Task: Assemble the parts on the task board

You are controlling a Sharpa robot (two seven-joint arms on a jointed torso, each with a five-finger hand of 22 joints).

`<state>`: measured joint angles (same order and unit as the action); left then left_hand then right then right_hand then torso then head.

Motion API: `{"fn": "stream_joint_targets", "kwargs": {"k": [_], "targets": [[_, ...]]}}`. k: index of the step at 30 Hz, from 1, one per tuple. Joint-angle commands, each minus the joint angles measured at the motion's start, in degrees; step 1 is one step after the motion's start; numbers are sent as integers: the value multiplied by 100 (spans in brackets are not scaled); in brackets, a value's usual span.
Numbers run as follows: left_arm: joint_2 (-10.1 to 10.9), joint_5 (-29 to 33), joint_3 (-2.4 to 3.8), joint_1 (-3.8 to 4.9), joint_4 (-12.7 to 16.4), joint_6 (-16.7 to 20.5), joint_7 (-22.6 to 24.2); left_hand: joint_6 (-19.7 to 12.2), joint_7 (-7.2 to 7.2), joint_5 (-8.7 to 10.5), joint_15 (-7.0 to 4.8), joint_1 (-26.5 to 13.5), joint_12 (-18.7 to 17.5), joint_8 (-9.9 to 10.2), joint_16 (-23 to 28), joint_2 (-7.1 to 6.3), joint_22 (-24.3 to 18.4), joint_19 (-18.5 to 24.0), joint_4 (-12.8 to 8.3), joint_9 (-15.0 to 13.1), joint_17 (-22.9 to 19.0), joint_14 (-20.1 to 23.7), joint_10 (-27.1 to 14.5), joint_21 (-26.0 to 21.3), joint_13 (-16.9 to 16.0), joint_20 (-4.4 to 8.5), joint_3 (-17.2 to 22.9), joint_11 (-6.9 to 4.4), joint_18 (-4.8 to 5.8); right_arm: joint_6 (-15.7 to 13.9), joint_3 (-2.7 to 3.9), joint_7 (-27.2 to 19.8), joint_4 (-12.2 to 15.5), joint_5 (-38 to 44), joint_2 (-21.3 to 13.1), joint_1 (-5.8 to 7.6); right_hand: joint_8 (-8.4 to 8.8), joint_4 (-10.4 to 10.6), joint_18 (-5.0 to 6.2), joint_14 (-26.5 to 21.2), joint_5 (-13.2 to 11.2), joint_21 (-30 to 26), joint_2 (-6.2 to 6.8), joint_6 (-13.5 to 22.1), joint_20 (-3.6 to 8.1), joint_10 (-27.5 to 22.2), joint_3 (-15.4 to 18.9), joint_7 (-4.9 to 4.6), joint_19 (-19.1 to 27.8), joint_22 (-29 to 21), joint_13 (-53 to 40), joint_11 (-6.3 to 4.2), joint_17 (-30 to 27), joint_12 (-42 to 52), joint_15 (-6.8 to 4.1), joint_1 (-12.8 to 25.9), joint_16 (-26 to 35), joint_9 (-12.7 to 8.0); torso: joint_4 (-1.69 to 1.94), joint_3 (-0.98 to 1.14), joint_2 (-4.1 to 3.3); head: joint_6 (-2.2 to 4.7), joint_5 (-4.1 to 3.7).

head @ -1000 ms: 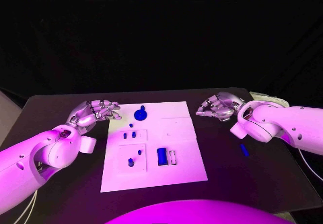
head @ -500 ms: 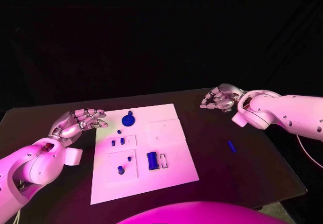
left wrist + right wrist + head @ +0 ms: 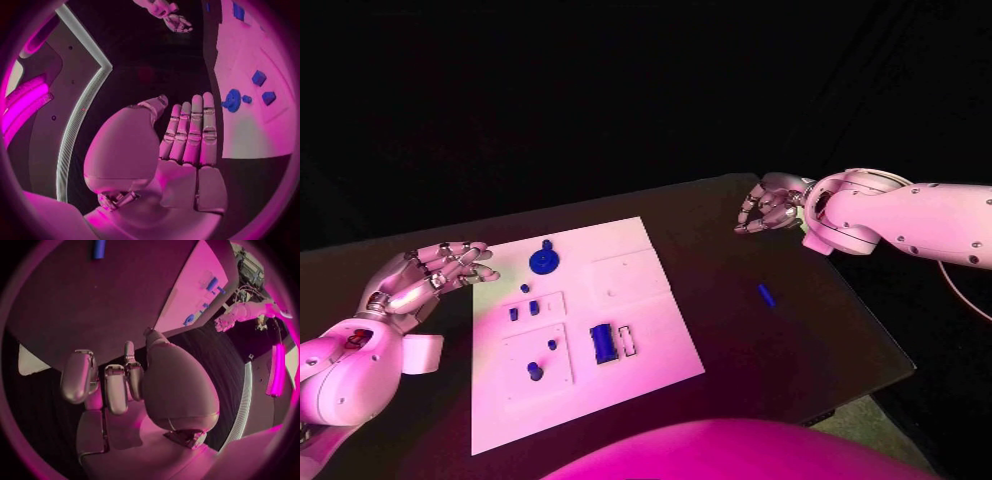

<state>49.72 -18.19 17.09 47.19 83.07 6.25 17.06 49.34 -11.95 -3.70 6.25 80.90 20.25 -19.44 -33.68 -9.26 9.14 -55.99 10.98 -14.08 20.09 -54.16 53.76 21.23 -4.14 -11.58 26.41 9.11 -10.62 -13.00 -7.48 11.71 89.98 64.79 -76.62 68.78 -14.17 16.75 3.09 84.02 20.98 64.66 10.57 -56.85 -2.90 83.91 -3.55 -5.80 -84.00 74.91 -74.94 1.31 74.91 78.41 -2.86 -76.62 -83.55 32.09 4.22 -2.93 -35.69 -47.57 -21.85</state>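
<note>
Several blue parts [image 3: 602,342] sit on the white task board [image 3: 646,365] mid-table; one loose blue part [image 3: 766,294] lies on the black table [image 3: 776,350] to its right. Beside the board's left edge, the left hand [image 3: 423,278] hovers, fingers extended, holding nothing. Farther back, the right hand [image 3: 770,205] hangs curled, empty.

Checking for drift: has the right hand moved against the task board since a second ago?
Yes: the right hand has pulled away from the task board, toward the table's right edge.

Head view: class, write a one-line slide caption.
Both hands, left and right, hover empty beside the task board; one blue part lies off it.
</note>
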Motion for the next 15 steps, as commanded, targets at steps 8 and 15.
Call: {"fn": "stream_joint_targets", "kwargs": {"k": [8, 15], "targets": [[-90, 39, 2, -2, -54, -5, 78, -28, -27, -6, -14, -8, 29, -28, -32, 20, -7, 0, 0, 6, 7, 41, -32, -36, -5, -36, -27, 4, 23, 1118, -59, 1191, 397, 1634, -555, -2, 52, 3, 189, 277, -105, -707, 60, -69, 6, -227, 281, 18, -138, 572, -565, -24, 382, -417, -14, 263, 288, -3, -28, 10, 61, -44, -222], [-146, 38, 2, -4, -86, -16, 78, -28, -27, -6, -14, -8, 29, -28, -32, 20, -7, 0, 0, 6, 7, 41, -32, -36, -5, -36, -27, 4, 23, 1260, -123, 1530, 652, 2031, -726, -6, 77, 2, 219, 256, -62, -979, 54, -15, -2, -329, 533, 5, -110, 455, -439, -12, 311, -616, -5, 354, 385, 4, -47, 16, 74, -35, -220]]}}
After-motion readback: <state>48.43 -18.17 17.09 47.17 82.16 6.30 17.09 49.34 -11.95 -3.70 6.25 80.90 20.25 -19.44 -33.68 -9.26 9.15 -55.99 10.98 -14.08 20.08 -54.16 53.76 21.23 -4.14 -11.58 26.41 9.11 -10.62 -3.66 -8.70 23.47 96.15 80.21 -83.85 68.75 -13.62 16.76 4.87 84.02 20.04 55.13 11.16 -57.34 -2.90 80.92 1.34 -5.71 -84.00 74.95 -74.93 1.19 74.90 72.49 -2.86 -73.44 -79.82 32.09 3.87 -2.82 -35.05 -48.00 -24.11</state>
